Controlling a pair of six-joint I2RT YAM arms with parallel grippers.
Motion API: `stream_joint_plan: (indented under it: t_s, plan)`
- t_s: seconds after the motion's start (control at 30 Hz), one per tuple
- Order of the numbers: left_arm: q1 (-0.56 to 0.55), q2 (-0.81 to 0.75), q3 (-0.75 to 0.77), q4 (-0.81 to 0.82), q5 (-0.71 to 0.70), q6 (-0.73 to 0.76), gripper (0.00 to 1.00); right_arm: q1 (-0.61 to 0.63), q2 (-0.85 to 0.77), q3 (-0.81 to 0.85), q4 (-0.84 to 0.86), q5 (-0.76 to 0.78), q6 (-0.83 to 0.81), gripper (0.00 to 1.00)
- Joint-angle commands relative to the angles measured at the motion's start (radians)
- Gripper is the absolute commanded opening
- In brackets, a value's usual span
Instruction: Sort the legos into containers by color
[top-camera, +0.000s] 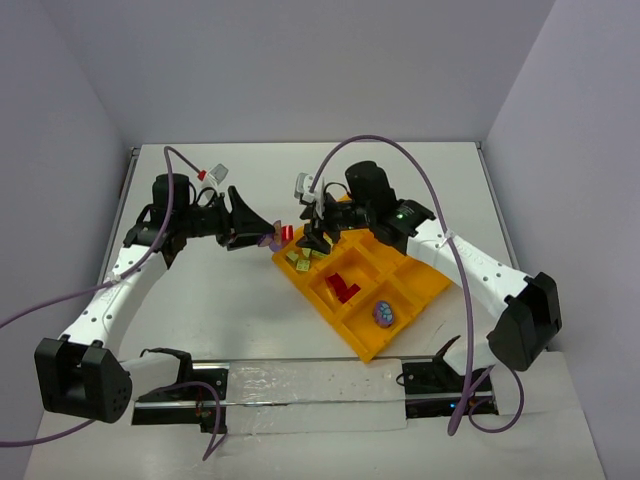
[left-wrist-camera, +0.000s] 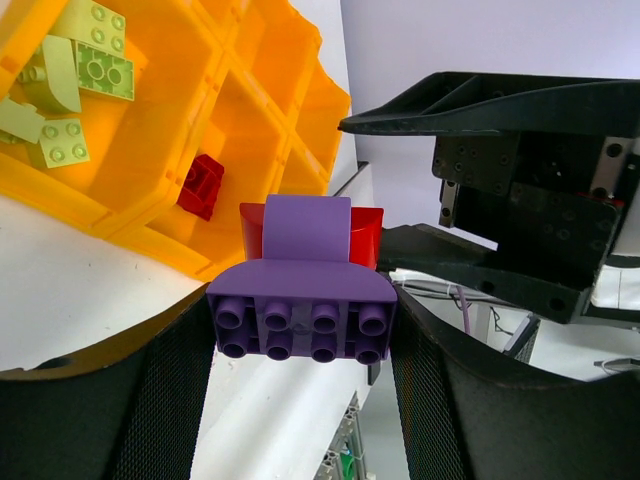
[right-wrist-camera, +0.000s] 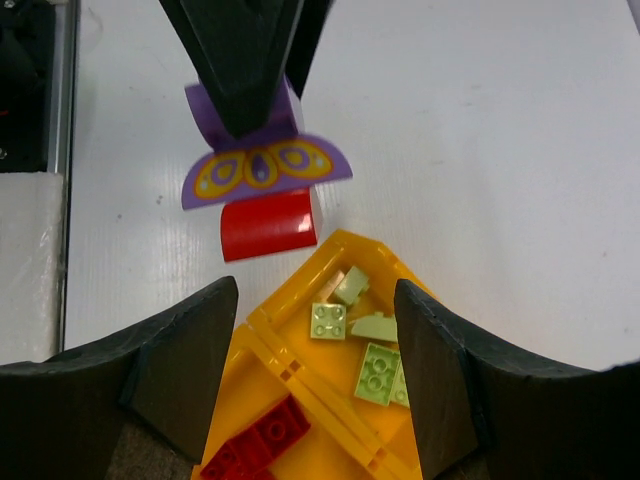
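Nearest the lens, my left pincer (left-wrist-camera: 300, 335) was closed on a purple studded plastic brick with a curved top (left-wrist-camera: 300, 295). It gripped the brick by its short ends, so the studded face was turned to the camera. The brick hung just outside the far-left corner of the orange-yellow plastic compartment tray (left-wrist-camera: 120, 235).

A red curved brick (right-wrist-camera: 268, 225) sat directly behind the purple one, held well above the tray. It was clipped to my load.

My right pincer (right-wrist-camera: 312, 300) hung spread wide and empty above the corner compartment holding yellow-green bricks (right-wrist-camera: 365, 345). Red bricks (right-wrist-camera: 260, 440) filled the compartment beside it.

A bluish-purple piece (top-camera: 383, 313) lay in a compartment at the tray's near end, which I judged to be my brick's destination. The tray's raised walls meant the brick would have to cross above the rim, and the right pincer crowded the corner. Bare table on the left-arm side of the tray offered the freer route round to the near end.
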Motion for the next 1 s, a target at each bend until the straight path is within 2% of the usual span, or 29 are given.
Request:
stream_joint_plan:
  t_s: [0.0,0.4,0.83,0.9,0.97]
  plan:
    - [0.005,-0.013,-0.015,0.057,0.056,-0.001,0.0,0.016,0.04,0.086,0.039,-0.068,-0.073,0.71]
    - [0.004,-0.017,-0.015,0.066,0.058,-0.004,0.0,0.078,0.115,0.149,-0.04,-0.066,-0.11,0.66]
    - [0.005,-0.003,-0.006,0.057,0.054,0.008,0.0,0.102,0.117,0.125,-0.007,-0.052,-0.081,0.65]
    - [0.005,-0.002,-0.007,0.059,0.055,0.007,0.0,0.101,0.116,0.121,-0.002,-0.045,-0.08,0.62]
    - [0.005,-0.002,-0.007,0.061,0.054,0.006,0.0,0.101,0.118,0.12,0.004,-0.045,-0.074,0.53]
